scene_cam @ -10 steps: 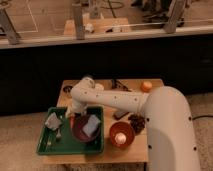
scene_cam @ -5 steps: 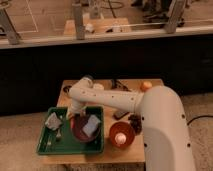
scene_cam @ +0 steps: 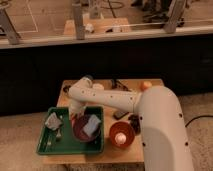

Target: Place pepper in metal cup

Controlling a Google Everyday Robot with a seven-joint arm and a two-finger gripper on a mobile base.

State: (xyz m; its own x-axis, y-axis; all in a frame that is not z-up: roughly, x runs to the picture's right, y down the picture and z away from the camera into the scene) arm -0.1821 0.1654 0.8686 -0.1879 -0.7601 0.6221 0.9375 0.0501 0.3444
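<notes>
My white arm reaches from the lower right, bends at the elbow (scene_cam: 82,91) and comes down into the green tray (scene_cam: 50,146). The gripper (scene_cam: 75,118) is low over the tray, at the left rim of the maroon plate (scene_cam: 81,134). A blue-grey pad (scene_cam: 92,125) lies on that plate. A sliver of the pepper shows just under the gripper; the wrist hides the rest of it. A grey shiny object (scene_cam: 52,121) lies in the left part of the tray, and I cannot tell whether it is the metal cup.
An orange bowl (scene_cam: 122,135) with a pale ball in it stands right of the tray. A round orange fruit (scene_cam: 145,85) sits at the far right corner of the wooden table (scene_cam: 107,154). Small dark items (scene_cam: 133,120) lie beside the arm. A dark wall and railing stand behind.
The arm has barely shifted. The gripper stays low over the tray beside the maroon plate.
</notes>
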